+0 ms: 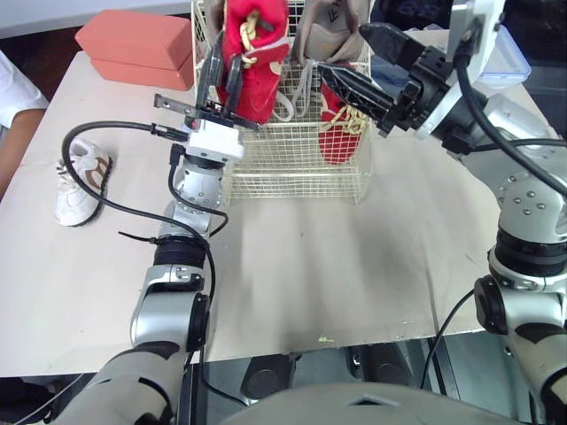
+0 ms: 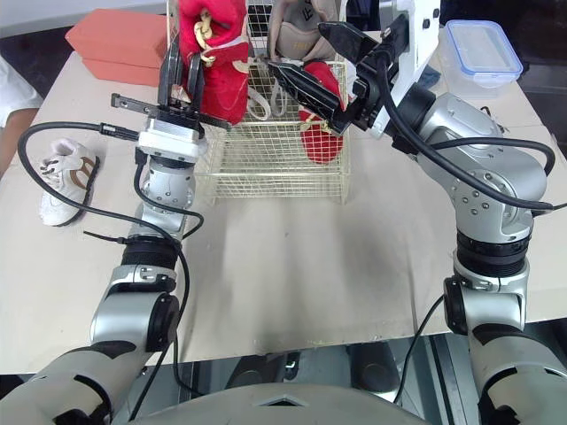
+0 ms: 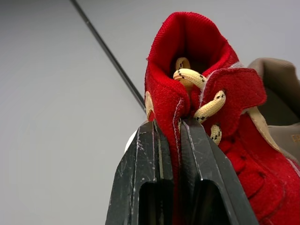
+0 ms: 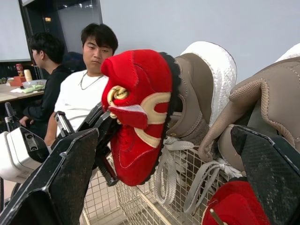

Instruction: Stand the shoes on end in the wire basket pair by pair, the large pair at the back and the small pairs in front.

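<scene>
The red shoe (image 1: 257, 62) is held on end over the left side of the wire basket (image 1: 292, 168), its collar pinched by the left gripper (image 3: 171, 133). The right gripper (image 1: 344, 49) hangs spread apart over the basket's right side, above a second red shoe (image 1: 341, 133).

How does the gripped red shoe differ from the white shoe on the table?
Red shoe: upright at the wire basket, collar pinched by the left gripper; white shoe: lying on the table, untouched. Red shoe is high-topped with cream laces; white shoe is low with tan trim. Both look small beside the brown pair.
</scene>
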You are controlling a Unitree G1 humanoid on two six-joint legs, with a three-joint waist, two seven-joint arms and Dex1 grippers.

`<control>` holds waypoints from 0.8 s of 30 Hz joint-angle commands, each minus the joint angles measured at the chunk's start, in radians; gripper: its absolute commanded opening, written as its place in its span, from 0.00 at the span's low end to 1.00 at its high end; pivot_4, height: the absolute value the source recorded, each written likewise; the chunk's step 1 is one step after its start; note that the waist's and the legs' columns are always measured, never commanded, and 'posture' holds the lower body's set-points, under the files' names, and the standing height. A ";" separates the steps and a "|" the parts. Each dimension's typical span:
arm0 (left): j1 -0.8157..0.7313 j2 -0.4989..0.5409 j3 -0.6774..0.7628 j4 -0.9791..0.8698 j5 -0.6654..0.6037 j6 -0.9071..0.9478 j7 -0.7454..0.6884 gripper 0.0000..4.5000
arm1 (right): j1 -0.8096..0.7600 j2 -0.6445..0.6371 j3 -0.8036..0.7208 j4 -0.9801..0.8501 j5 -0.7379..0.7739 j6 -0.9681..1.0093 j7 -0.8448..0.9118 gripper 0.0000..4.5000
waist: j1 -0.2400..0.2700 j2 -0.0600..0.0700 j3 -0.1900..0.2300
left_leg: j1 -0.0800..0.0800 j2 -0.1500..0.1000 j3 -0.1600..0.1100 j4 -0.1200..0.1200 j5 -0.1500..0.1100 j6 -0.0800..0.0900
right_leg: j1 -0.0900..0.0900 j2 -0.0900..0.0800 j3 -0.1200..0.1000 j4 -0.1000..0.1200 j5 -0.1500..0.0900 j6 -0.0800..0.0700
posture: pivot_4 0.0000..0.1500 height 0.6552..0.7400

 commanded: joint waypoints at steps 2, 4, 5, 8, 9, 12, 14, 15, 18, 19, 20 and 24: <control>-0.034 0.005 -0.011 -0.024 -0.003 0.012 0.022 0.01 | -0.007 -0.006 -0.036 -0.034 0.007 -0.018 -0.007 1.00 | 0.000 0.000 0.000 | 0.000 0.000 0.000 0.000 0.000 0.000 | 0.000 0.000 0.000 0.000 0.000 0.000 | 1.00 1.00; -0.043 -0.002 -0.011 -0.051 -0.028 0.024 0.021 0.01 | -0.006 -0.008 -0.036 -0.034 0.006 -0.019 -0.007 1.00 | -0.001 0.000 0.000 | 0.000 0.000 0.000 0.000 0.000 0.000 | 0.000 0.000 0.000 0.000 0.000 0.000 | 1.00 1.00; -0.045 -0.006 -0.011 -0.061 -0.041 0.030 0.020 0.01 | -0.006 -0.008 -0.036 -0.034 0.006 -0.019 -0.007 1.00 | -0.001 0.000 0.000 | -0.001 0.000 0.000 0.000 0.000 0.000 | -0.001 0.000 0.000 0.000 0.000 0.000 | 1.00 1.00; -0.046 -0.013 -0.010 -0.095 -0.063 0.048 0.016 0.01 | -0.003 -0.009 -0.033 -0.035 0.002 -0.021 -0.007 1.00 | -0.002 0.000 0.000 | -0.001 0.000 0.000 -0.001 0.000 0.000 | -0.001 -0.001 0.000 -0.001 0.000 0.000 | 1.00 1.00; -0.045 -0.017 -0.010 -0.109 -0.071 0.060 0.014 0.01 | -0.002 -0.009 -0.032 -0.035 0.001 -0.021 -0.007 1.00 | -0.002 0.000 0.000 | -0.001 0.000 0.000 -0.001 0.000 0.000 | -0.001 -0.001 0.000 -0.001 0.000 0.000 | 1.00 1.00; -0.044 -0.022 -0.014 -0.119 -0.085 0.079 0.008 0.01 | -0.002 -0.008 -0.031 -0.033 0.000 -0.023 -0.007 1.00 | -0.003 0.000 0.000 | -0.001 0.000 0.000 -0.002 0.000 0.000 | -0.002 -0.002 0.000 -0.001 0.000 0.000 | 1.00 1.00; -0.044 -0.022 -0.024 -0.093 -0.082 0.083 0.003 0.01 | -0.003 -0.006 -0.029 -0.031 -0.002 -0.024 -0.006 1.00 | -0.003 0.000 0.000 | -0.001 0.000 0.000 -0.002 0.000 0.000 | -0.002 -0.001 0.000 -0.001 0.000 0.000 | 1.00 1.00; -0.046 -0.020 -0.033 -0.072 -0.073 0.092 -0.004 0.01 | -0.004 -0.005 -0.029 -0.030 -0.002 -0.025 -0.006 1.00 | -0.003 0.000 0.000 | -0.001 0.000 0.000 -0.002 0.000 0.000 | -0.002 -0.001 0.000 -0.001 0.000 0.000 | 1.00 1.00; -0.059 -0.018 -0.056 0.013 -0.065 0.114 -0.019 0.01 | -0.005 -0.002 -0.026 -0.029 -0.003 -0.027 -0.004 1.00 | -0.002 0.000 0.000 | -0.001 0.000 0.000 -0.002 0.000 0.000 | -0.002 0.000 0.000 -0.001 0.000 0.000 | 1.00 1.00; -0.063 -0.021 -0.059 0.041 -0.072 0.117 -0.018 0.01 | -0.005 -0.001 -0.026 -0.029 -0.004 -0.028 -0.004 1.00 | -0.002 0.000 0.000 | -0.001 0.000 0.000 -0.002 0.000 0.000 | -0.001 0.000 0.000 -0.001 0.000 0.000 | 1.00 1.00; -0.067 -0.021 -0.065 0.071 -0.072 0.122 -0.017 0.01 | -0.005 -0.001 -0.025 -0.030 -0.004 -0.028 -0.004 1.00 | -0.001 0.000 0.000 | -0.001 0.000 0.000 -0.001 0.000 0.000 | -0.001 0.000 0.000 -0.001 0.000 0.000 | 1.00 1.00; -0.058 -0.026 -0.082 0.132 -0.089 0.141 -0.040 0.01 | 0.003 -0.002 -0.028 -0.039 0.000 -0.021 -0.008 1.00 | 0.002 0.000 -0.001 | 0.001 0.000 0.000 -0.001 0.000 0.000 | 0.000 0.000 0.000 0.000 0.000 0.000 | 1.00 1.00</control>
